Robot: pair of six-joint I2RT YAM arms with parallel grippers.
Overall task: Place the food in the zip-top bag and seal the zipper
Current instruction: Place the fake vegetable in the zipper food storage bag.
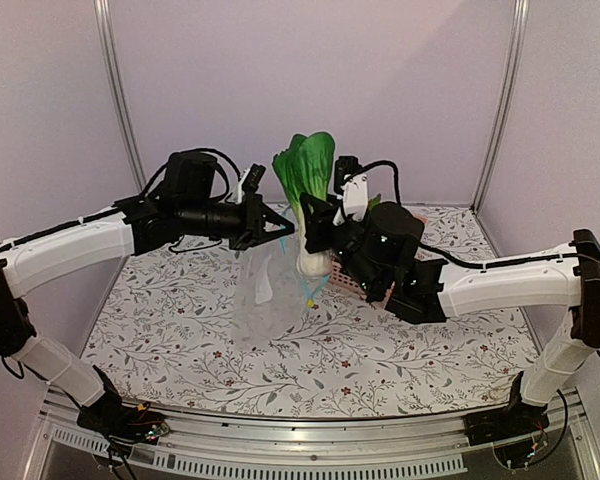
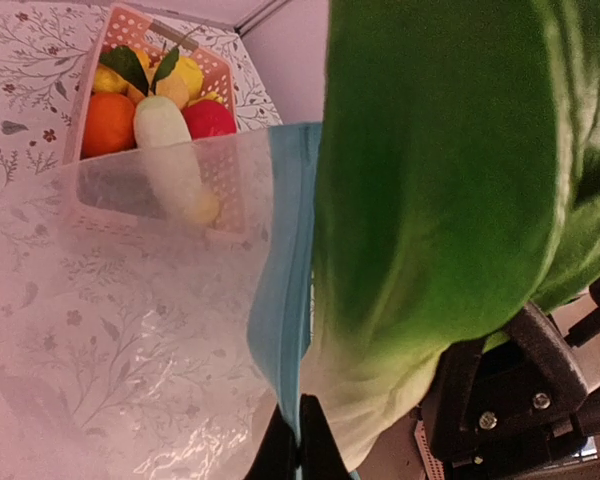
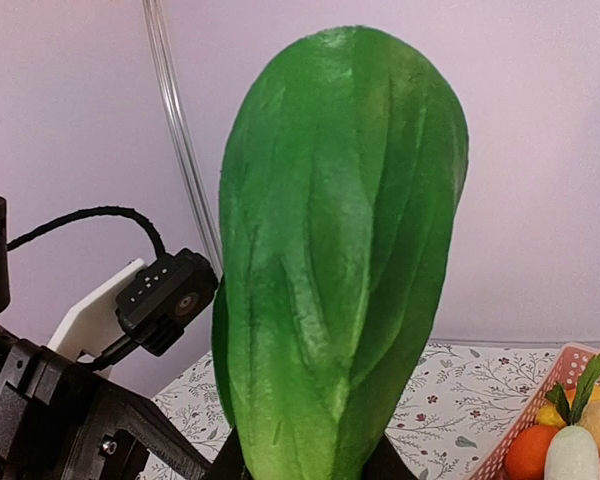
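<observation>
**Bok choy held upright beside the hanging bag's mouth**

The bok choy [image 1: 307, 200] stands upright at the centre of the top view, green leaves up and white stem down, lifted clear of the counter [image 1: 410, 350]. The right fingers [image 1: 318, 225] close on its white stem from the right, just under the leaves. In the right wrist view the leaves fill the middle of the frame, and only dark tips of the fingers show at the bottom edge on either side of the stem.

Just left of the stem hangs the zip-top bag [image 1: 263, 295], clear and crinkled, its lower part reaching down to the counter. The left fingers [image 2: 318, 455] are pinched together on the bag's top edge at the zipper [image 2: 285, 300]. In the left wrist view this light-blue strip runs up from the fingertips through the middle of the frame. The bok choy's pale lower part lies against the strip on its right side. Whether the stem's end is inside the mouth cannot be told.

The pink basket [image 2: 218, 62] sits in the upper left of the left wrist view, partly seen through the clear plastic. It holds a red round fruit [image 2: 208, 118], an orange round fruit [image 2: 105, 125], yellow pieces and a pale long vegetable [image 2: 170, 150]. In the top view the basket lies behind the right arm, right of centre.
</observation>
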